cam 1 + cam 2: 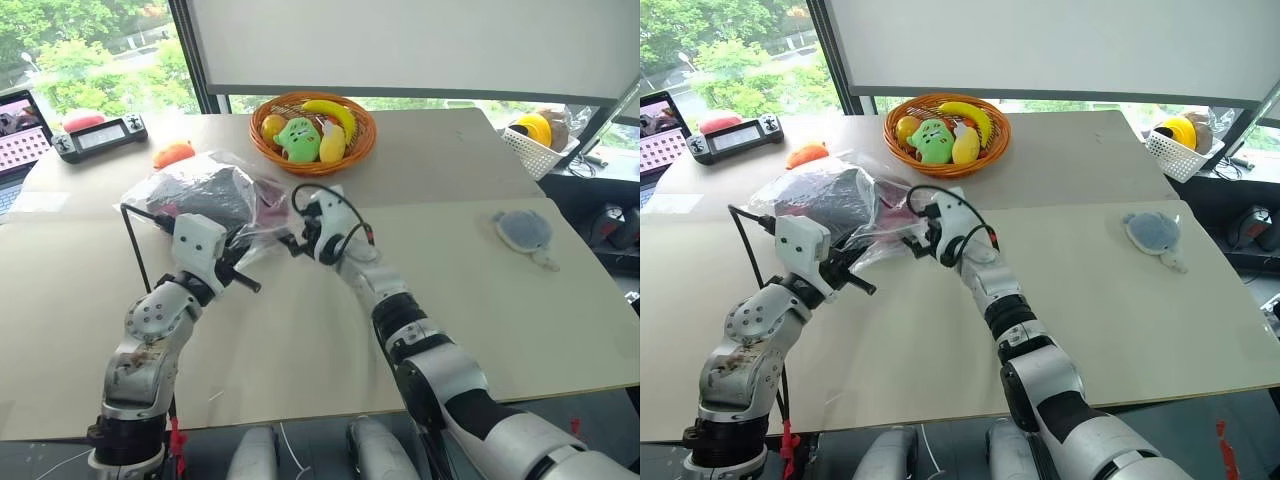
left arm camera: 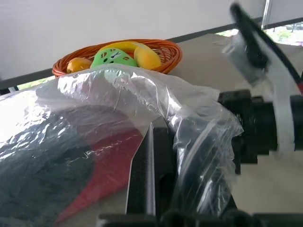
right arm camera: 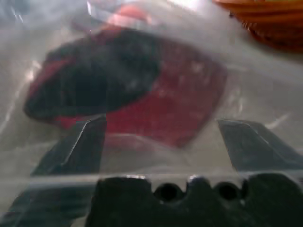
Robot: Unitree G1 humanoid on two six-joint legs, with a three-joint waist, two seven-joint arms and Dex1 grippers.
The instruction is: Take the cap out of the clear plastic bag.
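1. Black fingers of the right gripper stood spread as wide as they go, gripping nothing, plastic film draped across them at the bag's mouth.
2. Straight ahead of those open jaws lay the cap, its dark red brim turned toward them and its black crown farther in, to the left.
3. Over on the left, the left gripper was pinched fully shut on a fold of the clear plastic bag, holding that near edge up off the table.
4. The cap's long axis, brim to crown, ran roughly left to right inside the bag, which sat on the far left of the table, just near of the fruit basket.
5. My call: the right arm was the one lined up for the brim; the left only anchored the bag.
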